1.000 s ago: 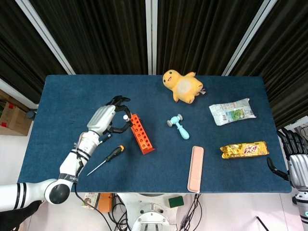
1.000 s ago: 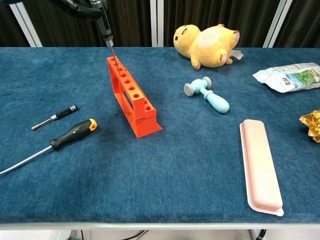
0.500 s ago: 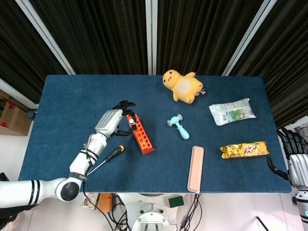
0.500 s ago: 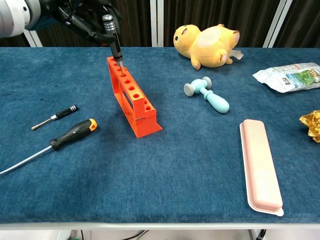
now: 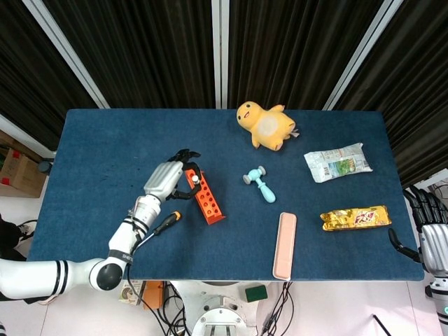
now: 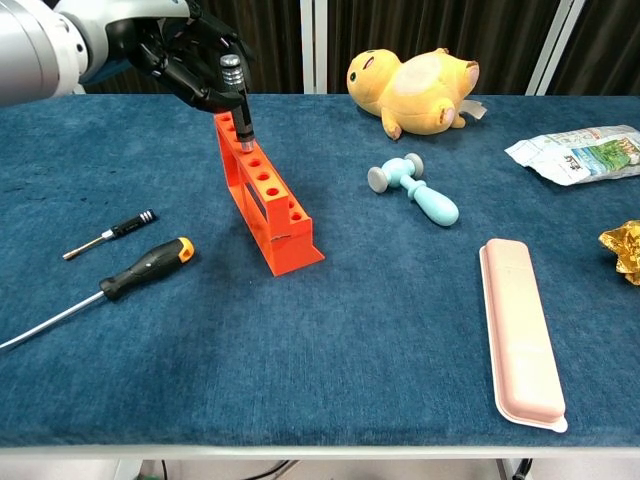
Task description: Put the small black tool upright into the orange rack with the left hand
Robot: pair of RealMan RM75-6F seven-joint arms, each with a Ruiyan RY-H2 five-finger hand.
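The orange rack (image 6: 267, 196) (image 5: 207, 197) stands left of the table's middle, a row of holes along its top. A small black tool (image 6: 238, 106) with a silver cap stands upright with its tip in a hole near the rack's far end. My left hand (image 6: 190, 66) (image 5: 168, 180) holds the tool's handle from the left side. My right hand (image 5: 430, 234) hangs off the table's right edge with its fingers spread and nothing in them.
A second small black tool (image 6: 108, 234) and a black-and-orange screwdriver (image 6: 110, 287) lie left of the rack. A blue toy hammer (image 6: 420, 191), yellow plush duck (image 6: 412, 92), pink case (image 6: 522, 332), snack bag (image 6: 577, 153) and gold wrapper (image 6: 624, 249) lie to the right.
My left hand has come down and nearer with the small black tool, whose tip went from above the rack's far end into one of its holes.
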